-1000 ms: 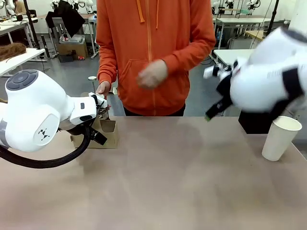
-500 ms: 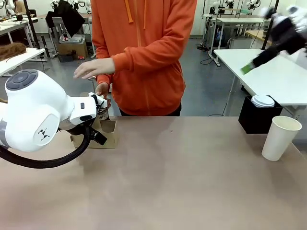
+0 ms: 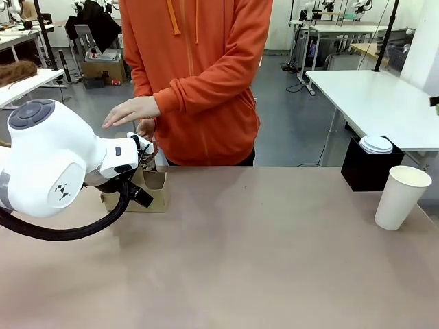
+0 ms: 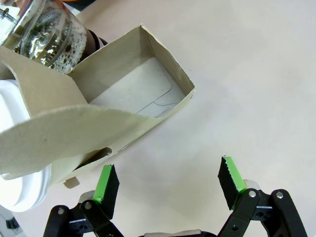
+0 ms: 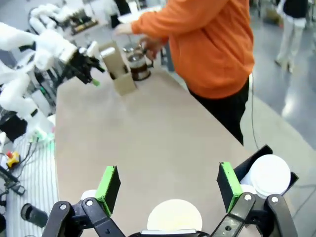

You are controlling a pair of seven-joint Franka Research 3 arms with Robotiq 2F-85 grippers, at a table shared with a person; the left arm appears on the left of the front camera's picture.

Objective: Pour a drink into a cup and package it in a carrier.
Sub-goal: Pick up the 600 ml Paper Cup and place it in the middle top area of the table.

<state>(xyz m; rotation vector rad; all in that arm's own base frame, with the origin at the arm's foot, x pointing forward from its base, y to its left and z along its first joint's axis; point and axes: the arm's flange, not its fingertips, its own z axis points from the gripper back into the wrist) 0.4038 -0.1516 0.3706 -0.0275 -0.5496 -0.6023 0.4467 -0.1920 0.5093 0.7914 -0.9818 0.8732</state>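
Front view, centre left: carrier [image 3: 158,200] on table [image 3: 260,260]; right edge: cup [image 3: 400,202], upright. Left fingers [image 4: 106,183] wide apart, empty, just beside carrier's corner. Right fingers [image 5: 108,188] wide apart, empty, above cup, lower centre of wrist view.

A lab-like workshop is indicated by rows of white workbenches [image 3: 384,96] on a bare grey floor [image 3: 288,133].

A: Which colours are noted at the right of the front view?
B: A plain white cup [image 3: 401,197] and a black box [image 3: 363,175].
A: And at left?
B: A brown cardboard carrier [image 3: 158,199] is seen; above it, an orange hoodie [image 3: 206,75] is worn.
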